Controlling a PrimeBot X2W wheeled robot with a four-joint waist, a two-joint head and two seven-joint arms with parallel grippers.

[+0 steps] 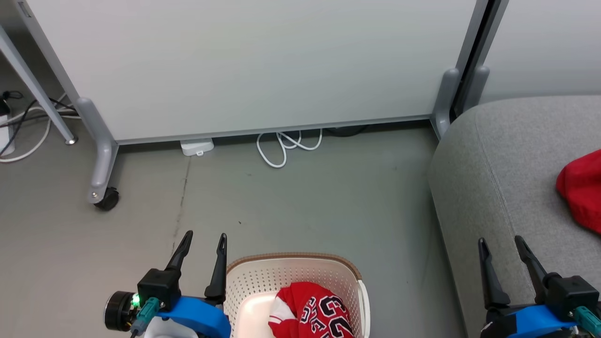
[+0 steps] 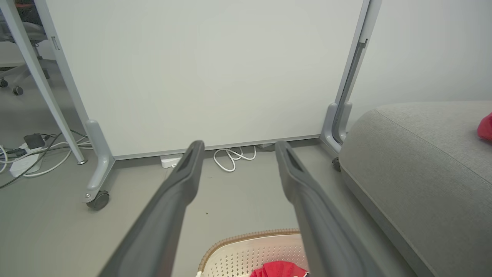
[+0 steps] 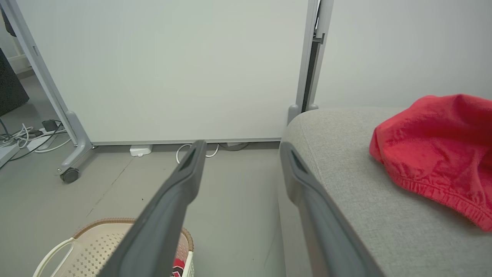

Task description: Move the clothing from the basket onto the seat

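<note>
A white wheeled partition stood across the far side, with a coiled white cable and a small white box at its foot. On the grey floor, near centre, the cream basket held one red garment. The other red garment lay on the grey seat at right. The left gripper, beside the basket, and the right gripper, by the seat's left edge, had their jaws apart and held nothing.

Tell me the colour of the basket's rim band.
Brown with a woven look, the rim band tops the cream perforated basket; the head view shows it best.
</note>
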